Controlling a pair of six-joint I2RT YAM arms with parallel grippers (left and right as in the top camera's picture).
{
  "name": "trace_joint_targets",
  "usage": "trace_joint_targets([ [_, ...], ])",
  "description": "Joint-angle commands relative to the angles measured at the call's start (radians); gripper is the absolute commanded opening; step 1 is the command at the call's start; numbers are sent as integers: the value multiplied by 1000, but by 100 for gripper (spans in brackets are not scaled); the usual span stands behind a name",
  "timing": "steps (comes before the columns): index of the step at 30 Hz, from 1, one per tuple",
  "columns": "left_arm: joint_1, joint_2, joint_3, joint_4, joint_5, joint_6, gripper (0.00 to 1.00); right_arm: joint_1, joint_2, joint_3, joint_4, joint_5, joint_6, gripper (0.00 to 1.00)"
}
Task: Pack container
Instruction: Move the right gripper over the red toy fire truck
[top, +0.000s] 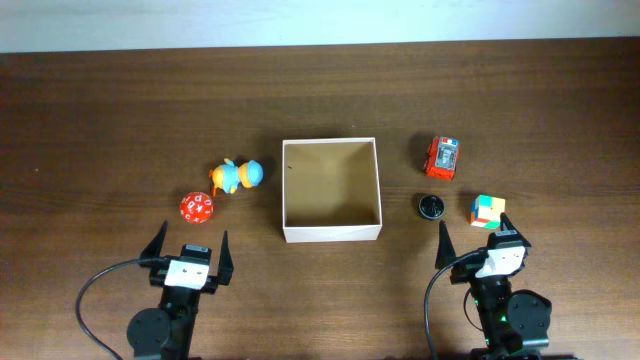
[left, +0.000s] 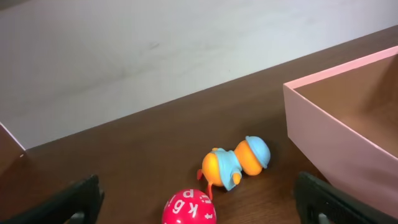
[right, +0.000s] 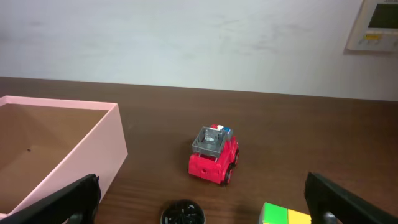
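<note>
Left end effector (top: 193, 232), right end effector (top: 475, 228), both agape; container (top: 331, 233) beyond

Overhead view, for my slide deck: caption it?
Empty container; duck toy and red ball on its left; red truck, black disc and colour cube on its right.

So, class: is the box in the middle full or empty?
Empty: overhead, the container shows only bare tan floor; the duck toy and red truck lie outside it.
</note>
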Motion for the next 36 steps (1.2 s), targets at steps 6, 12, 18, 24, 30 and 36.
trace_joint_targets([
  [6,-5,-8,-7,-1,-4,12,99,8,-12,-7,-3,2,1,99],
  [12,-5,-8,-7,0,-4,12,99,8,-12,-7,-3,2,1,99],
  [18,-5,-8,-7,-1,-4,12,99,8,-12,-7,-3,2,0,99],
  [24,-5,-8,-7,0,-4,12,99,8,-12,-7,-3,2,1,99],
  [30,-5,-8,-7,0,-4,12,99,8,-12,-7,-3,1,1,99],
  [36,-5,-8,-7,0,-4,12,99,8,-12,-7,46,-67,53,99],
])
